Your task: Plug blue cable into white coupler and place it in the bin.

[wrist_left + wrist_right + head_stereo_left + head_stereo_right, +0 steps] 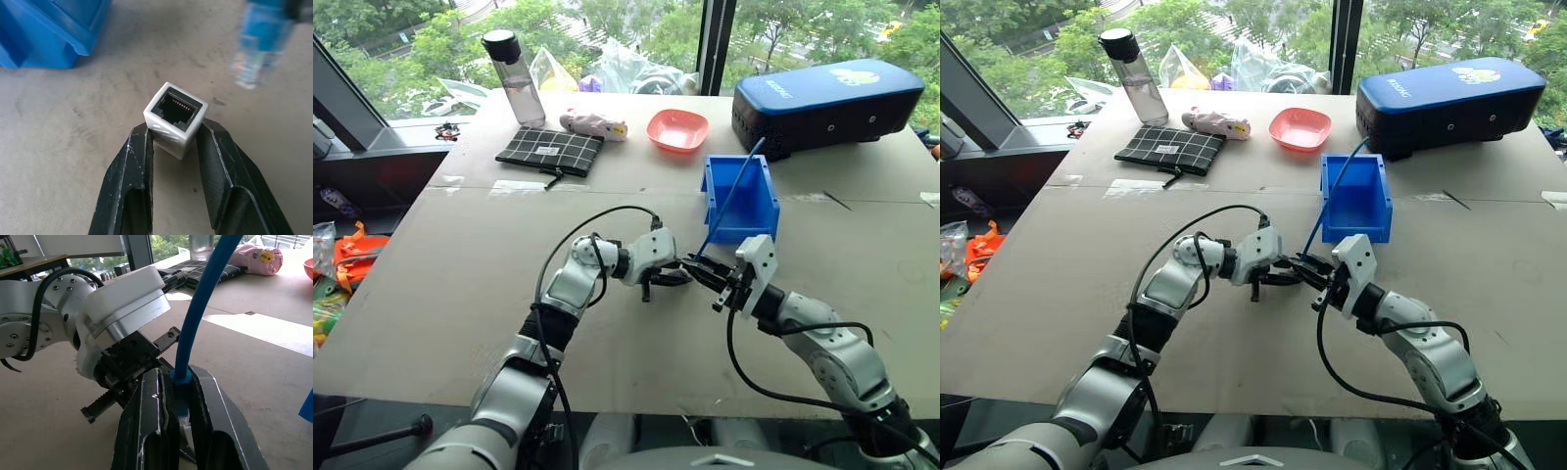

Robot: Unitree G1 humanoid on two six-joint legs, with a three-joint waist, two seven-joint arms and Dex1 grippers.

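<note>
Grippers nose to nose over the bare table point(460, 323), just in front of the bin point(741, 196). Left gripper point(176, 142) clamped on the coupler point(176, 117) — white block pinched by its sides between both black fingers point(132, 181), dark socket with its row of contacts facing outward. Right gripper point(178, 396) clamped on the cable point(198, 308) just behind the plug, fingers point(146, 426) tight against the blue boot, clear plug lying between them. Cable rising from that grip, up and back over the bin toward the dark-blue case point(822, 103). Plug near the socket but apart from it — blurred in the left wrist view, off to one side of the coupler. Bin upright on the table. Farther back: pink bowl point(677, 129), checked pouch point(550, 150), bottle point(514, 76).
</note>
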